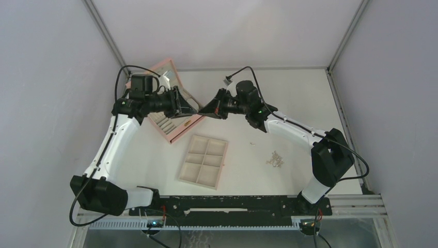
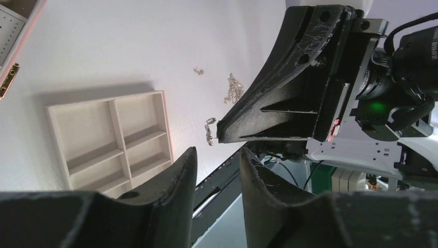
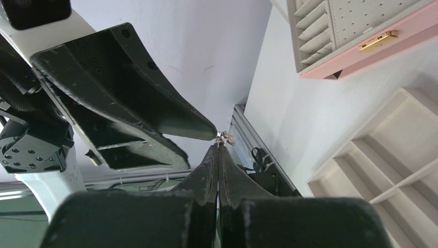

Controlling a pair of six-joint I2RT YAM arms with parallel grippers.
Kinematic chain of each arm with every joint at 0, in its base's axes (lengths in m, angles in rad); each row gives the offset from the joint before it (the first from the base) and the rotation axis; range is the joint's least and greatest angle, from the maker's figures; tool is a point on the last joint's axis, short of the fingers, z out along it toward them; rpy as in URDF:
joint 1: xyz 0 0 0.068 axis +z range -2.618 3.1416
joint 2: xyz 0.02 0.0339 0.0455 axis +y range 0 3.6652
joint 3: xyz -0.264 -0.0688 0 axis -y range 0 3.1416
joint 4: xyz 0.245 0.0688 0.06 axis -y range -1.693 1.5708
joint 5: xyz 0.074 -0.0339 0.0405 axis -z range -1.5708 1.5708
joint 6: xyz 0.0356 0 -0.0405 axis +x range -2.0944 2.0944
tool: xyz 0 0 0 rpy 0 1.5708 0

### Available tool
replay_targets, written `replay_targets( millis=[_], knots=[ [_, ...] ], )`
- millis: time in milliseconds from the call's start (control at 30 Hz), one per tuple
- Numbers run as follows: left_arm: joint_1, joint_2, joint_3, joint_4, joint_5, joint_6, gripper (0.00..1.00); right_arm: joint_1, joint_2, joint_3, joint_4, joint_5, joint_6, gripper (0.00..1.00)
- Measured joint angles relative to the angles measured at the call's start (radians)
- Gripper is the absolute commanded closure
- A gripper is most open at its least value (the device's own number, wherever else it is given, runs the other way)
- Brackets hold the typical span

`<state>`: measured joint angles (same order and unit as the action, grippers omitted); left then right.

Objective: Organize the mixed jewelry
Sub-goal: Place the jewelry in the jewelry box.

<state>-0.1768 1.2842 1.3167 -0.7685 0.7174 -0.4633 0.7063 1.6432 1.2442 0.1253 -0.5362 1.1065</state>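
My two grippers meet tip to tip in the air just right of the pink box. The right gripper (image 3: 219,145) is shut, and a tiny silver piece (image 3: 226,137) sticks out at its tip. In the left wrist view the same silver piece (image 2: 209,132) dangles from the right gripper's fingertips (image 2: 221,137). My left gripper (image 2: 218,151) stands open with nothing between its fingers, right in front of that piece. A small heap of silver jewelry (image 1: 275,159) lies on the table to the right, and a single little piece (image 1: 252,143) lies nearer the middle.
The beige six-compartment tray (image 1: 204,161) sits in front of the arms, its compartments bare. The pink quilted box (image 1: 173,129) lies open at the back left, beneath the left arm (image 1: 150,103). Grey walls close in the table on three sides.
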Motion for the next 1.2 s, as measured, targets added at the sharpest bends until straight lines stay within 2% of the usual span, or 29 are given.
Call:
replay_targets(
  millis=[100,233,300,367,500,700,767,933,1200],
  knots=[
    [0.005,-0.008,0.000,0.000,0.003,0.000,0.49,0.000,0.000,0.000,-0.003,-0.001,-0.002,1.00],
    [0.026,-0.021,-0.005,0.010,0.031,-0.012,0.48,-0.008,0.000,-0.002,0.021,-0.020,-0.003,1.00],
    [0.046,-0.043,-0.038,0.051,0.062,-0.039,0.48,-0.020,0.000,-0.023,0.089,-0.046,0.003,1.00],
    [0.079,-0.082,-0.112,0.138,0.118,-0.109,0.46,-0.031,0.000,-0.049,0.144,-0.079,0.005,1.00],
    [0.132,-0.156,-0.298,0.414,0.218,-0.332,0.44,-0.052,0.000,-0.072,0.214,-0.145,0.003,1.00],
    [0.135,-0.170,-0.357,0.636,0.293,-0.530,0.43,-0.058,-0.005,-0.072,0.320,-0.214,0.003,1.00],
    [0.135,-0.179,-0.365,0.691,0.314,-0.566,0.44,-0.058,-0.005,-0.072,0.349,-0.228,0.003,1.00],
    [0.135,-0.200,-0.409,0.820,0.363,-0.664,0.55,-0.055,-0.005,-0.072,0.419,-0.261,0.022,1.00],
    [0.130,-0.200,-0.425,0.876,0.394,-0.716,0.57,-0.050,-0.004,-0.072,0.530,-0.282,0.076,1.00]
  ],
)
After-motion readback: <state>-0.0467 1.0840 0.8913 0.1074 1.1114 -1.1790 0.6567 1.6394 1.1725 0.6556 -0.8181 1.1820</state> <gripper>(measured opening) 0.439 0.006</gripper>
